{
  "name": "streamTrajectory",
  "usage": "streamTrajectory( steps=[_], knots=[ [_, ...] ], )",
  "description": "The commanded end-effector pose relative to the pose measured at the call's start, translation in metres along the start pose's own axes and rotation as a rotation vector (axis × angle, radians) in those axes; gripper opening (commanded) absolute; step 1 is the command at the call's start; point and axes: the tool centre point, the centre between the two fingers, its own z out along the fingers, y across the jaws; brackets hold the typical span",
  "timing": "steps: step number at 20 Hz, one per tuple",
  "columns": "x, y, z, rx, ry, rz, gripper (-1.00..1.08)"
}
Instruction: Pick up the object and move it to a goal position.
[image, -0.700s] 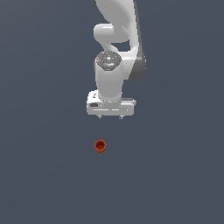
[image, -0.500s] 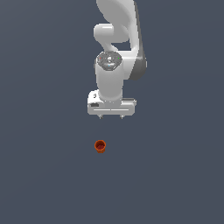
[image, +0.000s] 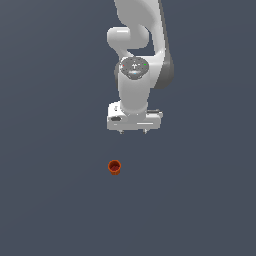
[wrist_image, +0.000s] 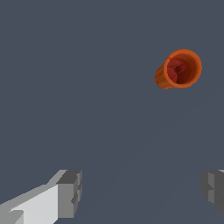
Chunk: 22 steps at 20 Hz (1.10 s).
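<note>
The object (image: 114, 167) is a tiny orange-red tapered cup standing rim-up on the flat grey ground; its hollow inside shows in the wrist view (wrist_image: 179, 69). My white gripper (image: 133, 131) hangs above the ground, up from the cup in the exterior view and slightly toward that view's right, well apart from it. Its two fingertips are spread wide in the wrist view, one grey pad (wrist_image: 69, 194) and the other at the frame's edge, with nothing between them (wrist_image: 142, 190).
The white arm (image: 137, 45) rises behind the gripper to the exterior view's upper edge. Plain dark grey ground (image: 55, 200) lies all around the cup.
The gripper has shifted very slightly toward the exterior view's right; the cup has not moved.
</note>
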Motion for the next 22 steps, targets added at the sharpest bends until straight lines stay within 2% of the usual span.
streamTrajectory(
  steps=[1, 11, 22],
  knots=[
    [0.001, 0.001, 0.001, 0.0, 0.0, -0.005, 1.0],
    [0.02, 0.012, 0.009, -0.008, 0.01, -0.115, 1.0],
    [0.061, 0.039, 0.033, -0.024, 0.031, -0.361, 1.0]
  ],
)
